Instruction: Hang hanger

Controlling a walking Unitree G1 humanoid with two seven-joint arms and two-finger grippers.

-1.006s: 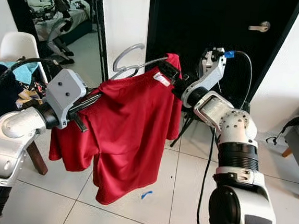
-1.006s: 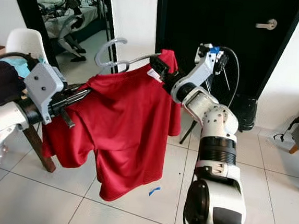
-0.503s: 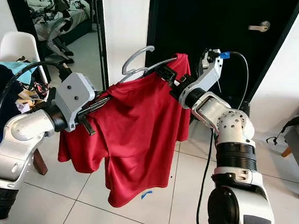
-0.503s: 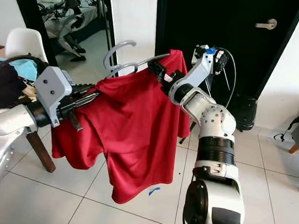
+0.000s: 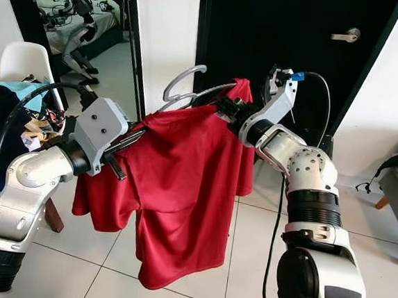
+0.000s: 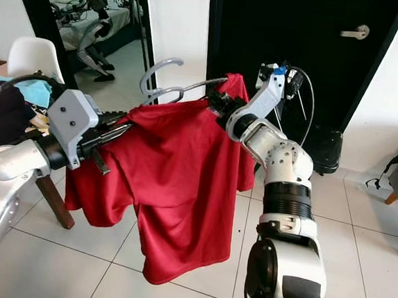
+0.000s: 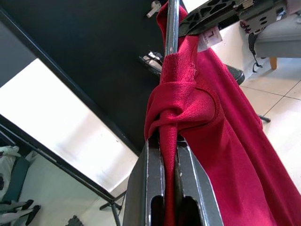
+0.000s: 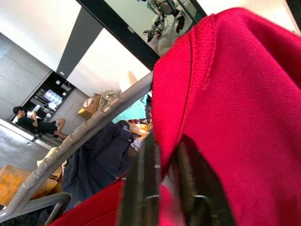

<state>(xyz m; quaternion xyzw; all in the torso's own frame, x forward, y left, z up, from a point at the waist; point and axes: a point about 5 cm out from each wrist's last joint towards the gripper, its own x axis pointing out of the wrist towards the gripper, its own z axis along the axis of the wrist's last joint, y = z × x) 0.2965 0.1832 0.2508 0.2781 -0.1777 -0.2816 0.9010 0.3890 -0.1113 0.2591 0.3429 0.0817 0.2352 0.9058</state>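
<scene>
A: Left gripper — fingers clamped on the red shirt at the hanger end.
B: Right gripper pinches the other shoulder. Hanger runs lengthwise between them, hook up — nearer the right arm, held mid-air before the black door.

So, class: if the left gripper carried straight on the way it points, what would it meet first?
Probably the right gripper, across the red cotton T-shirt both hold on the grey metal hanger; depth is unclear.
</scene>
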